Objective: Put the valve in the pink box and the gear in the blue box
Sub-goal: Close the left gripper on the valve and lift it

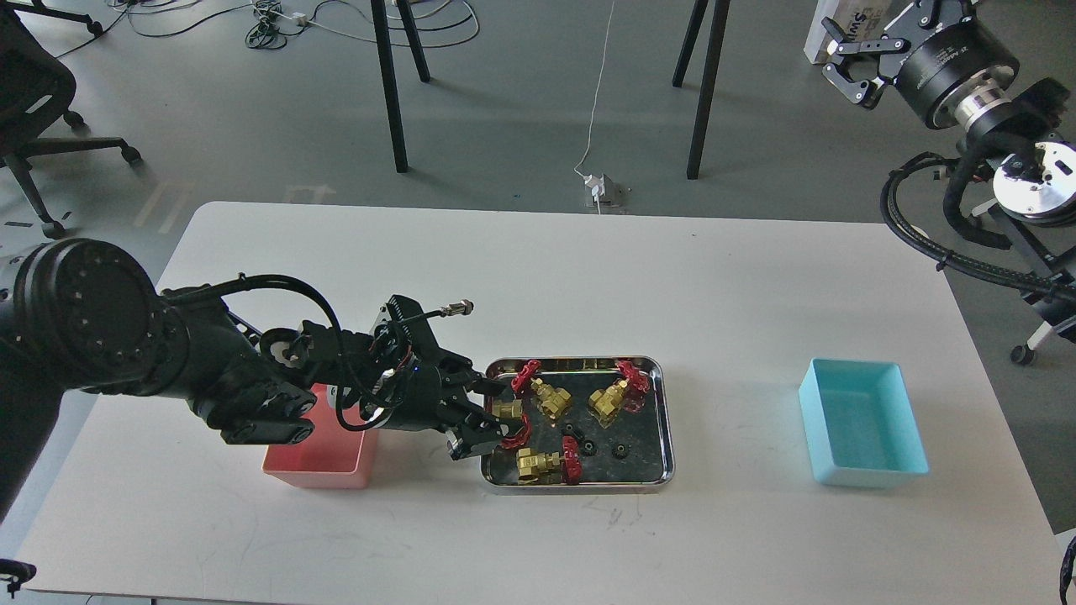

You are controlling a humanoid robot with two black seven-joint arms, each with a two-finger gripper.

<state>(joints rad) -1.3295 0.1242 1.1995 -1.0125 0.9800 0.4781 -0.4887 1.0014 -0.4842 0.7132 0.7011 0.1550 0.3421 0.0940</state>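
Four brass valves with red handwheels lie in a shiny steel tray (pixel 666 420). My left gripper (pixel 494 414) is open at the tray's left edge, its fingers on either side of the leftmost valve (pixel 508 411). The other valves lie at the back left (pixel 545 397), back right (pixel 615 395) and front (pixel 545 464). Three tiny black gears (pixel 588 445) lie in the tray's middle. The pink box (pixel 318 460) stands left of the tray, partly hidden by my left arm. The blue box (pixel 862 420) stands empty at the right. My right gripper (pixel 847 57) is open, high over the floor beyond the table.
The white table's far edge (pixel 555 210) lies behind the tray. On the floor beyond stand black table legs (pixel 391 101), a power strip (pixel 601 189) and an office chair (pixel 50 126) at the left. Black cables hang off my right arm (pixel 933 227).
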